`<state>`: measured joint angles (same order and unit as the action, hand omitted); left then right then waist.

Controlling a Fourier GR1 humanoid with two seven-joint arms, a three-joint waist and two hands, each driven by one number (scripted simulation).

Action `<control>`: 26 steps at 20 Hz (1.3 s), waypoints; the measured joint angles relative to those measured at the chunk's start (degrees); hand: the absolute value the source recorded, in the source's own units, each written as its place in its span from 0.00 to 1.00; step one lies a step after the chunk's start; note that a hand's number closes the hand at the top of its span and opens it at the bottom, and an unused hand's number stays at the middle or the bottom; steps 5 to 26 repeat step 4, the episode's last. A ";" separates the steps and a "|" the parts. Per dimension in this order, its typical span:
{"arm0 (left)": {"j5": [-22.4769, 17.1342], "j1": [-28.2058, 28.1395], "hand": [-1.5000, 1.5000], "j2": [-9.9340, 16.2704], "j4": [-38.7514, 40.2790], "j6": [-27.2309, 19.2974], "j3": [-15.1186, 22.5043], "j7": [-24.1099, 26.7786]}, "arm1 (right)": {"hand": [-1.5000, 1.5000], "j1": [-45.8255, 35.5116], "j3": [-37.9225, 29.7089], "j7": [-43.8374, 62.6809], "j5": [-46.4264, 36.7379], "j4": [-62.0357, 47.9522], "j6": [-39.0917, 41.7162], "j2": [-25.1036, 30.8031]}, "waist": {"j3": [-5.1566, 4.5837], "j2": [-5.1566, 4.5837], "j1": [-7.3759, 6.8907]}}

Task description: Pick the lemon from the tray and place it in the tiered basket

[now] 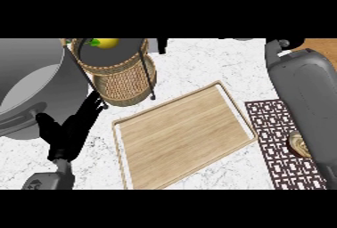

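The yellow lemon (106, 43) lies in the top tier of the wicker tiered basket (123, 80) at the upper left, partly cut off by the view's top edge. The wooden tray (184, 133) in the middle holds nothing. My left hand (69, 131) stays open at the lower left, fingers pointing up toward the basket's foot, apart from the tray. My right forearm (302, 95) runs up the right edge. Only a dark bit of the right hand (273, 46) shows at the top, well away from the lemon.
A large grey basin (26, 84) fills the left side beside the basket. A brown patterned mat (280, 147) lies right of the tray, with a small tan round object (299, 144) on it, half hidden by my right forearm. White marble counter surrounds the tray.
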<state>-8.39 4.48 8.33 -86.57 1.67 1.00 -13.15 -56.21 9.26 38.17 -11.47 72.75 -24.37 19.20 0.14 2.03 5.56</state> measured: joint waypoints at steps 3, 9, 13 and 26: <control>-0.25 -0.31 0.50 0.21 -0.54 0.31 -0.23 0.19 | 0.00 6.64 -1.91 2.53 2.95 10.45 4.09 5.63 | -0.02 -0.15 0.11; -0.35 -0.43 0.50 0.47 -0.50 0.48 -0.50 0.32 | 0.00 9.05 -2.75 3.48 3.97 14.02 5.25 7.44 | -0.03 -0.20 0.15; -0.35 -0.43 0.50 0.47 -0.50 0.48 -0.50 0.32 | 0.00 9.05 -2.75 3.48 3.97 14.02 5.25 7.44 | -0.03 -0.20 0.15; -0.35 -0.43 0.50 0.47 -0.50 0.48 -0.50 0.32 | 0.00 9.05 -2.75 3.48 3.97 14.02 5.25 7.44 | -0.03 -0.20 0.15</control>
